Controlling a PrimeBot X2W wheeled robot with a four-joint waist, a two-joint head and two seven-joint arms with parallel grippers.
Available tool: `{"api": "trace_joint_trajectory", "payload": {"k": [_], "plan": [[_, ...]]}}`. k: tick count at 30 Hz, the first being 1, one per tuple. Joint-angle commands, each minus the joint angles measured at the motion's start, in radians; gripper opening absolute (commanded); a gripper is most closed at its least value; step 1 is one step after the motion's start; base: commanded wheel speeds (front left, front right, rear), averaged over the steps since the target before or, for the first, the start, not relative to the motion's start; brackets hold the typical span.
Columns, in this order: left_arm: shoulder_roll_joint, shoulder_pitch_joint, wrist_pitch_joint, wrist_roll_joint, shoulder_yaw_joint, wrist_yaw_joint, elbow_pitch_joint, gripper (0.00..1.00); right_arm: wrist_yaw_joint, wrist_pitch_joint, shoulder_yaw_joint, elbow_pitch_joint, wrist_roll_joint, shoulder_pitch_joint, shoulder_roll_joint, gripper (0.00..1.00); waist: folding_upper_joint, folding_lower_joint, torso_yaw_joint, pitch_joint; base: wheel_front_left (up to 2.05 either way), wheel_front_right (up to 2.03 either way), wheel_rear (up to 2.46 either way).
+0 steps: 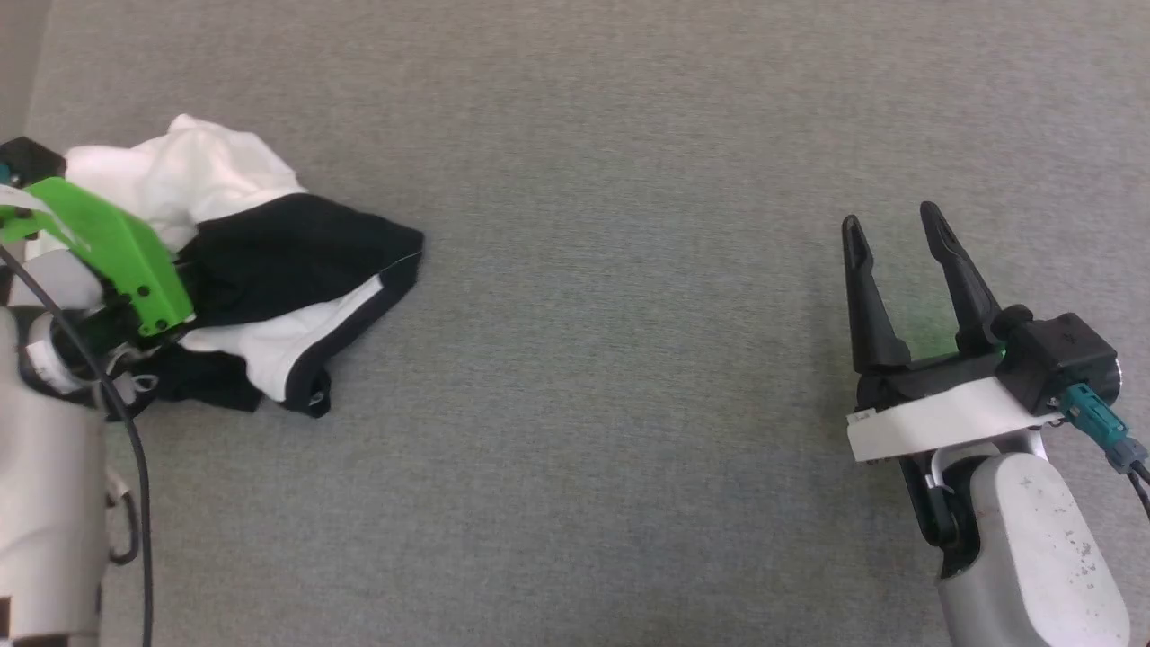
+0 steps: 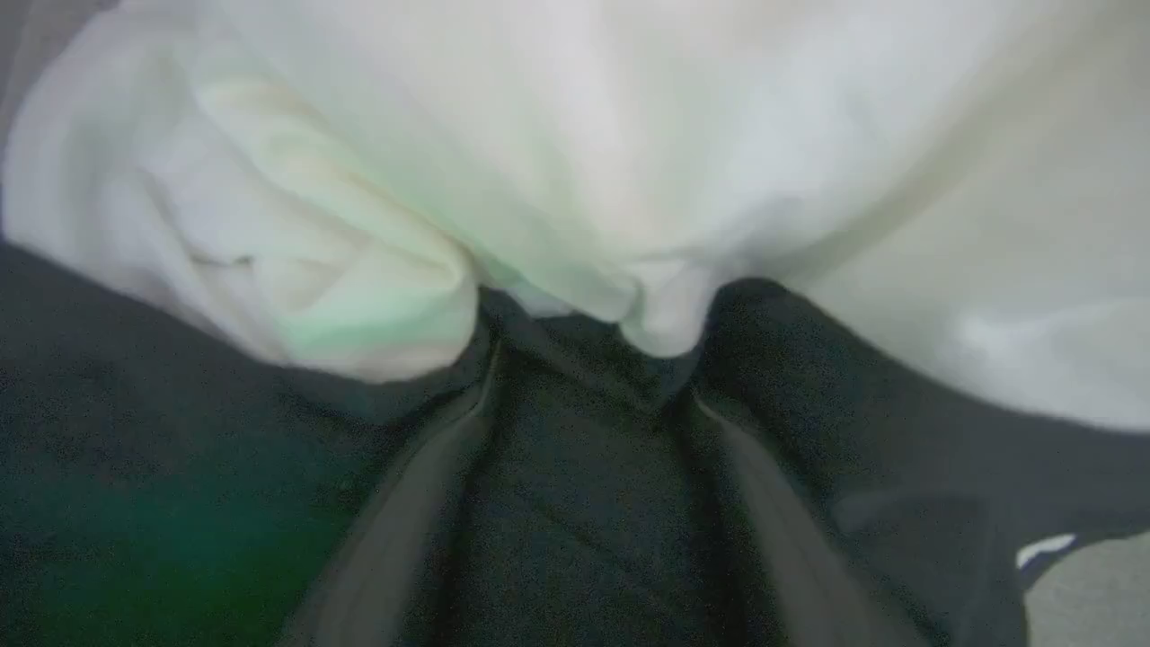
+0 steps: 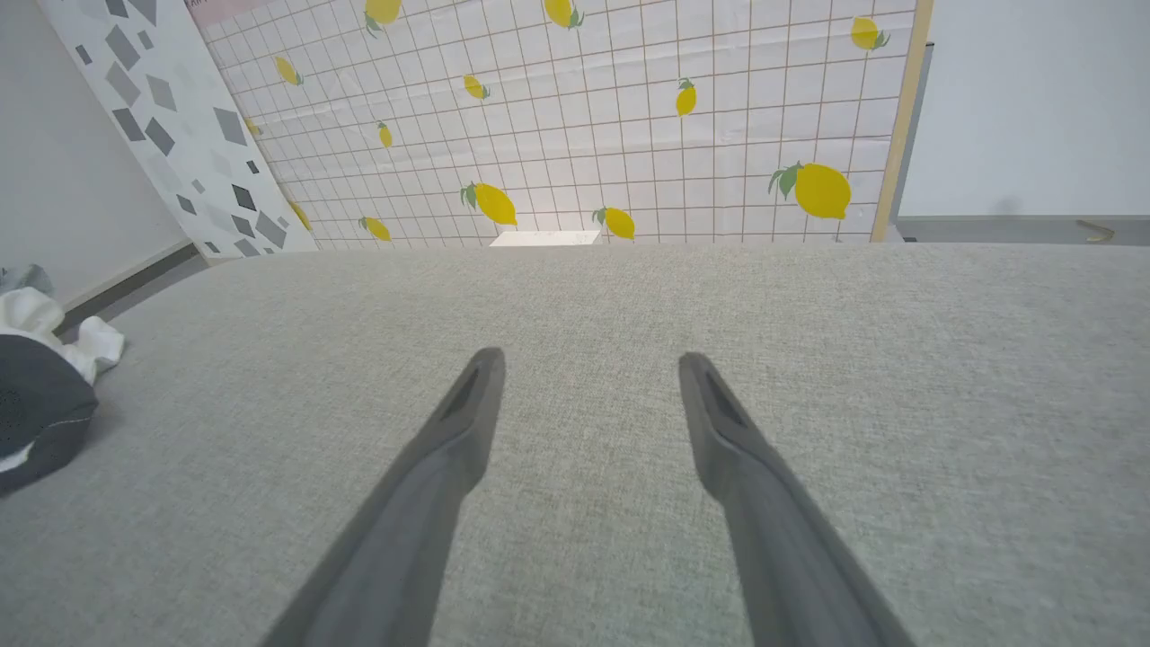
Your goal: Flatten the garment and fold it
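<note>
While one garment (image 1: pixel 269 261) lies crumpled, left hand (image 2: pixel 593 382) wide in it, right hand (image 1: pixel 890 218) wide

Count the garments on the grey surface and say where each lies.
1. The crumpled white-and-black garment lies at the left of the grey surface, the left gripper pushed into it, the open right gripper far to its right. Others could be hidden beneath the heap.
</note>
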Motion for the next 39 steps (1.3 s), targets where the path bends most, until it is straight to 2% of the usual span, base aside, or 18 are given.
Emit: {"api": "trace_joint_trajectory", "payload": {"k": [1, 4, 9, 12, 17, 21, 28, 33, 39], "plan": [[-0.033, 0.093, 0.026, 0.0, -0.03, 0.0, 0.029, 0.0, -0.002, -0.009, -0.003, 0.004, 0.007, -0.012, 0.0, 1.0, -0.0001, 0.0, -0.009, -0.015, 0.0, 0.0, 0.0], [-0.007, 0.102, -0.095, 0.039, -0.02, -0.012, -0.033, 0.0, -0.002, -0.011, -0.008, 0.013, 0.01, -0.004, 0.0, 1.0, -0.0001, 0.0, -0.007, -0.05, 0.0, 0.0, 0.0], [0.03, 0.089, -0.545, 0.181, 0.011, -0.001, -0.115, 0.0, -0.002, -0.013, -0.018, 0.031, 0.019, 0.029, 0.0, 1.0, -0.0001, 0.0, -0.003, -0.148, 0.0, 0.0, 0.0], [0.033, 0.074, -0.739, 0.237, 0.005, -0.003, -0.141, 0.0, -0.002, -0.014, -0.033, 0.039, 0.022, 0.061, 0.0, 1.0, -0.0001, 0.0, 0.001, -0.221, 0.0, 0.0, 0.0], [0.007, 0.037, -0.943, 0.297, -0.034, -0.009, -0.212, 0.0, -0.002, -0.014, -0.053, 0.04, 0.022, 0.118, 0.0, 1.0, -0.0001, 0.0, -0.008, -0.324, 0.0, 0.0, 0.0], [-0.034, 0.006, -1.014, 0.317, -0.084, -0.021, -0.283, 0.0, -0.002, -0.014, -0.061, 0.033, 0.022, 0.156, 0.0, 1.0, -0.0001, 0.0, -0.038, -0.385, 0.0, 0.0, 0.0], [-0.155, -0.044, -1.004, 0.303, -0.206, -0.051, -0.357, 0.0, -0.002, 0.006, -0.065, 0.01, 0.018, 0.208, 0.0, 1.0, -0.0001, 0.0, -0.123, -0.445, 0.0, 0.0, 0.0], [-0.27, -0.055, -0.998, 0.276, -0.312, -0.082, -0.326, 0.0, -0.002, 0.023, -0.066, -0.01, 0.017, 0.231, 0.0, 1.0, -0.0001, 0.0, -0.2, -0.457, 0.0, 0.0, 0.0], [-0.328, -0.018, -0.975, 0.222, -0.431, -0.11, -0.198, 0.0, -0.002, 0.038, -0.067, -0.029, 0.016, 0.246, 0.0, 1.0, -0.0001, 0.0, -0.281, -0.453, 0.0, 0.0, 0.0]]}}
